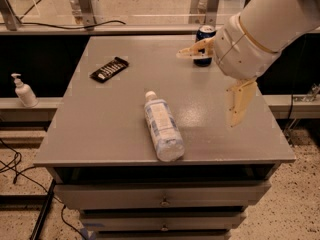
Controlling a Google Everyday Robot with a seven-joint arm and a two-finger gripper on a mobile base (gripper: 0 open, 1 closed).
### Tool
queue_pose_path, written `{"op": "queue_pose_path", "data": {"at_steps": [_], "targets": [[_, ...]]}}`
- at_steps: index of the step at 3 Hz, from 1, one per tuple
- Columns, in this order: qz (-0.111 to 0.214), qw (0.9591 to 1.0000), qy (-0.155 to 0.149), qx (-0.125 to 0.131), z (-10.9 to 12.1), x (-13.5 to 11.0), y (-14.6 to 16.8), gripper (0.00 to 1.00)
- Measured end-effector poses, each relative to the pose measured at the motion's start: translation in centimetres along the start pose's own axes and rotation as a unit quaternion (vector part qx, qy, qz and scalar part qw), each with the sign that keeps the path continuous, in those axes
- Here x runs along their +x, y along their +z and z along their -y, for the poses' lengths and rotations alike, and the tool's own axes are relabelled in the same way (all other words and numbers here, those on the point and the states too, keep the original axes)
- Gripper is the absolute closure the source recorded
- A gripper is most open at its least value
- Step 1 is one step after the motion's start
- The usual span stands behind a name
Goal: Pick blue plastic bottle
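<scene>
Grey and matte, the table top (pixel 115 129) sat on a cabinet whose drawers (pixel 162 196) faced the camera, on a speckled floor with dark cables (pixel 15 171) trailing at the left. Behind the table ran a low wall with a ledge and two pale posts (pixel 82 1) rising from it.

The blue plastic bottle (pixel 162 126) lay on its side near the middle of the front half of the table. Its white cap pointed toward the back and its base almost reached the front edge. Its pale blue-and-white label faced up, and nothing touched it.

The gripper (pixel 206 89) hung above the right side of the table, to the right of the bottle and clearly apart from it, at the end of a thick white arm (pixel 270 24) that came in from the upper right. Its two tan fingers were spread wide and held nothing. One finger (pixel 195 50) reached left in front of a dark blue soda can (pixel 205 33) standing at the back of the table. The other (pixel 239 104) pointed down over the right part of the table top.

A flat black object (pixel 109 69), possibly a remote, though its markings were too blurred to tell, lay at an angle on the back left of the table. A small white pump bottle (pixel 22 91) stood on the ledge to the left, off the table.
</scene>
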State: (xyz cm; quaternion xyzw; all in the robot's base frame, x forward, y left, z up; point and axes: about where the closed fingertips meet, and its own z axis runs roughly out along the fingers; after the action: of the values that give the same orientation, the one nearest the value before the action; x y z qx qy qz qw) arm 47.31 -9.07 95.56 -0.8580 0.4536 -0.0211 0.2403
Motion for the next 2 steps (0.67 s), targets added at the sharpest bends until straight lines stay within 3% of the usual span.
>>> {"op": "queue_pose_path", "data": {"at_steps": [1,2], "targets": [[0.0,0.9918,-0.128,-0.01,1.3,-1.9,2.8,0.0],[0.003,0.9709,-0.235,-0.048,2.4,-3.3,6.9,0.0]]}}
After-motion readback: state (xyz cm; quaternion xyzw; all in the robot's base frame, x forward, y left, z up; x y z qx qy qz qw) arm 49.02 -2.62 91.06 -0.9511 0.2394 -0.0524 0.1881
